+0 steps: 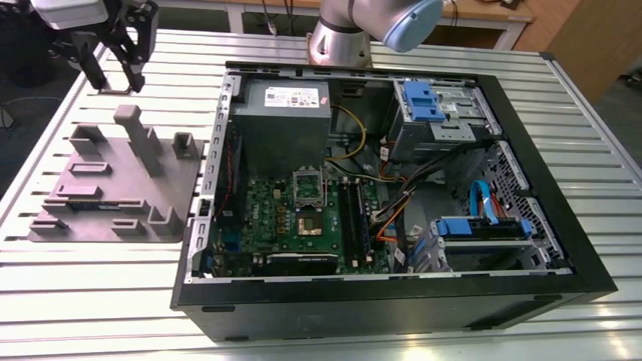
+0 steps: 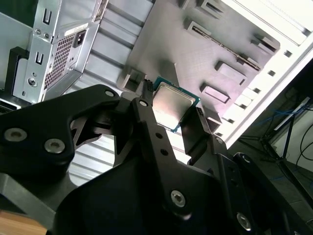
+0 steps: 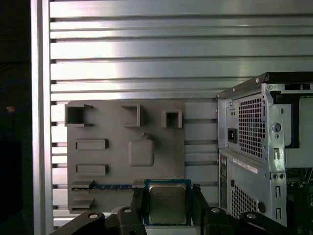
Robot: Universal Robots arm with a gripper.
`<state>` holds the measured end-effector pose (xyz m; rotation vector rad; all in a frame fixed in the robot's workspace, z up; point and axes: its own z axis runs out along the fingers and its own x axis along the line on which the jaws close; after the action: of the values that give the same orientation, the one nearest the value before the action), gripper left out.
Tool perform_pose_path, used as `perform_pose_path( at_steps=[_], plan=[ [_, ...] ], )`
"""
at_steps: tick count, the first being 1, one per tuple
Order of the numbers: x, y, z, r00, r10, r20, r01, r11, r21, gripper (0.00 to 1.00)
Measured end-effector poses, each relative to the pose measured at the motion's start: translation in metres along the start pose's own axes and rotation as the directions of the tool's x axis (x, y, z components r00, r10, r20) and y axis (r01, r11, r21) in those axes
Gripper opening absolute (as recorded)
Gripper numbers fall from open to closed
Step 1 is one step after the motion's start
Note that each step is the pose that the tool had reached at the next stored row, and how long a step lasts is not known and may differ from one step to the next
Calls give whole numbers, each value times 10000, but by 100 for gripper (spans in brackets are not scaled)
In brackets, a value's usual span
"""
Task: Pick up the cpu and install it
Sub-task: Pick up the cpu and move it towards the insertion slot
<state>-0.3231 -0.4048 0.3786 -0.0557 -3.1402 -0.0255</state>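
Outside the computer case (image 1: 401, 308), off to the exterior view's left of it, our gripper (image 1: 113, 74) pinches the cpu (image 3: 167, 203) by its edges. What we take for the socket (image 1: 307, 197) lies inside that case, well apart.

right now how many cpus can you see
1. The cpu is clamped in the gripper, in the air near the grey parts tray. I cannot tell whether the motherboard socket in the case holds another.
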Motion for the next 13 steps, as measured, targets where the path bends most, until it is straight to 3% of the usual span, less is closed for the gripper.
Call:
perform_pose_path(
  at_steps=[13],
  plan=[
    [-123, 4, 2, 10000, 0, 0, 0, 10000, 0, 47]
  ],
)
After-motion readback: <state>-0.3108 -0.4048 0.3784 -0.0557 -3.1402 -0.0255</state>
